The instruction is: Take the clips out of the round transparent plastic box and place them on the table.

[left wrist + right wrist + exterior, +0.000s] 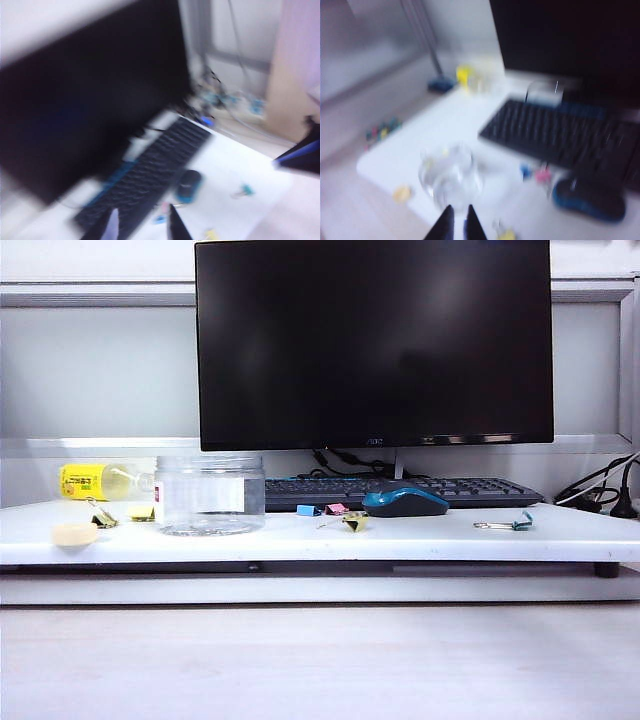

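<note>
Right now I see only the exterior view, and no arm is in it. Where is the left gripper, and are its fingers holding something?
Observer: The left gripper hangs in the air above the black computer keyboard. Its fingers are apart, with nothing between them. The picture is blurred.
Operator: And the right gripper?
Observer: The right gripper points almost level toward the round transparent plastic box and does not touch it. The blur hides whether it is open or shut.
</note>
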